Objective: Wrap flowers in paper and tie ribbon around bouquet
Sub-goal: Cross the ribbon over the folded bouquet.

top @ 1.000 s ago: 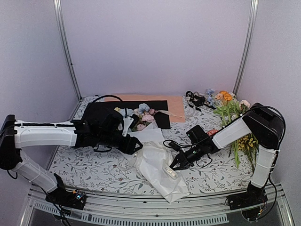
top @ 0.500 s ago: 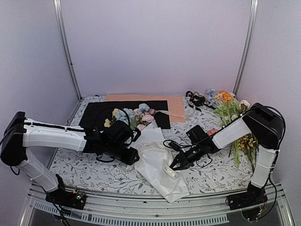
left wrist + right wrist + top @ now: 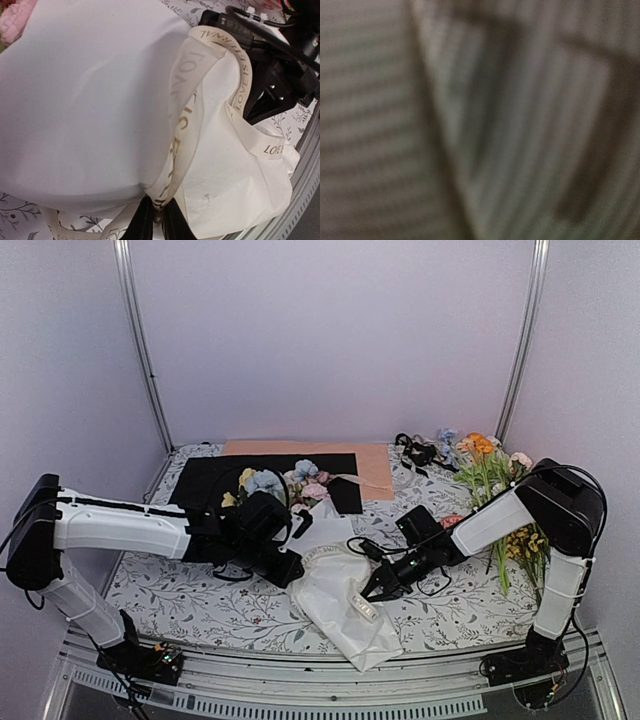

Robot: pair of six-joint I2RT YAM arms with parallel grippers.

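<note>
The bouquet lies slantwise on the table: white paper (image 3: 340, 615) wrapped as a cone, with blue, pink and yellow flowers (image 3: 300, 480) at its far end. A cream ribbon (image 3: 335, 553) with gold lettering arches over the paper. My left gripper (image 3: 296, 575) is at the cone's left side. In the left wrist view its black fingers (image 3: 142, 226) pinch a fold of the ribbon (image 3: 187, 135) against the paper (image 3: 85, 100). My right gripper (image 3: 378, 588) is shut at the cone's right side, where the ribbon's arch comes down. The right wrist view is a dark blur.
A black sheet (image 3: 205, 485) and a peach sheet (image 3: 378, 468) lie at the back. Loose orange and yellow sprigs (image 3: 495, 485) and a black ribbon (image 3: 418, 452) are at the right rear. The metal front rail (image 3: 300, 690) runs just below the cone's tip.
My left arm has swung right and forward to the bouquet, and its gripper has closed on the ribbon. The right arm has stayed still.
</note>
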